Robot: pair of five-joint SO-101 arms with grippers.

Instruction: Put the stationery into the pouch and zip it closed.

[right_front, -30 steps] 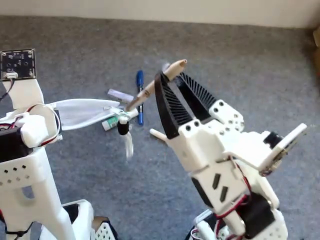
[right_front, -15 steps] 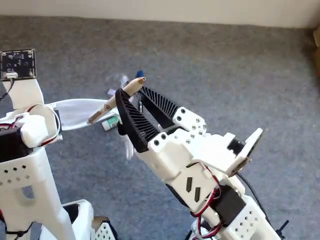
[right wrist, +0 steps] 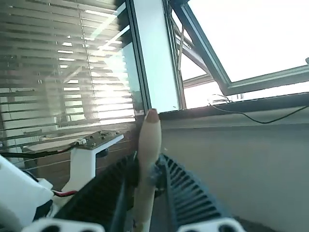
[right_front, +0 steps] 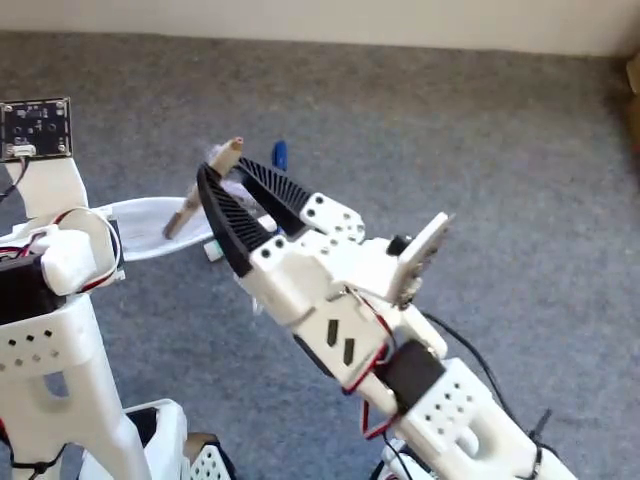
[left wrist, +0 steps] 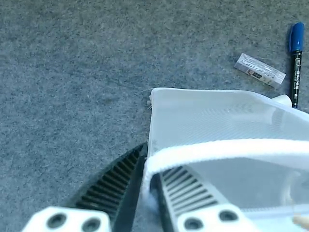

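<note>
Surface: grey carpet (right_front: 480, 150) under both arms.
Pouch: white mesh pouch (left wrist: 217, 121) is held up off the carpet, mouth unzipped (one rim lifted).
Pen: tan pen (right_front: 181, 216), tilted, with its lower end at the pouch mouth; judged not yet inside.
Right gripper (right_front: 222, 168): pressed together on the pen's shaft.
Left gripper (left wrist: 145, 164): pinching the pouch rim.
Outstanding: blue marker (left wrist: 294, 63) and eraser (left wrist: 259, 71) lie on the carpet just beside the pouch; the zip is not closed.
Progress: early stage, by my judgement.

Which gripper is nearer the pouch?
Left. The left gripper is shut on the pouch at its rim; the right gripper hangs above the pouch, holding a pen.
</note>
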